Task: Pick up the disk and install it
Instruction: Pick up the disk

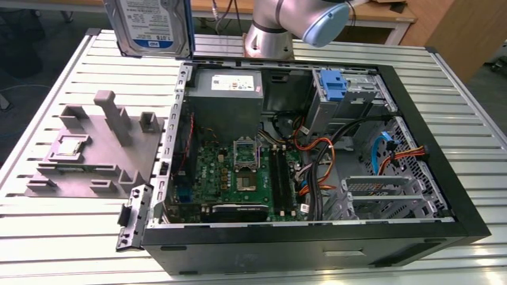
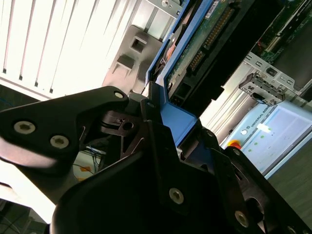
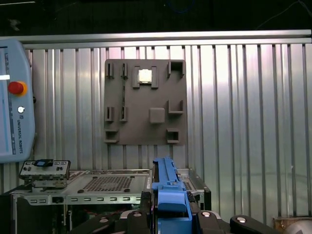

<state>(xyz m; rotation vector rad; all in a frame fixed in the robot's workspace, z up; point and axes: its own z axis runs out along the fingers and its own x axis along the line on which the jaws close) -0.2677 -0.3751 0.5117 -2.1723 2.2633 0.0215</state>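
Open computer case (image 1: 317,243) lay on its side on the slatted table (image 1: 63,237).

Risks, as judged, working from the near side back:
- Near right, inside the case: an empty metal drive cage (image 1: 380,193). A bracketed drive entering such a cage tilted could bind on its rails.
- Just left of the cage: orange cables (image 1: 321,160) looped loose across the interior. They could snag a lowered load or get pinched under it.
- Further left: the motherboard (image 1: 237,172) lay exposed. A dropped drive would land on it.
- Far side: the power supply (image 1: 230,89) and the blue latch (image 1: 333,86) on the far bay sat close together, leaving little room for a wide carry.

The disk (image 1: 151,24) hung in the air beyond the case's far left corner. Its label faced the exterior camera, and it was well apart from every bay.

The gripper (image 2: 163,124) was clamped on the disk's blue bracket. In the second wrist view the fingers pinched one end of the bracket, and the drive body reached out past the fingertips, circuit-board side showing. In the first wrist view the bracket edge stood between the fingers, on the pincer's midline.

The hold was on the plastic frame at one end only. Judged: with the weight out ahead of the fingers, the drive could pivot or slip under a jolt.
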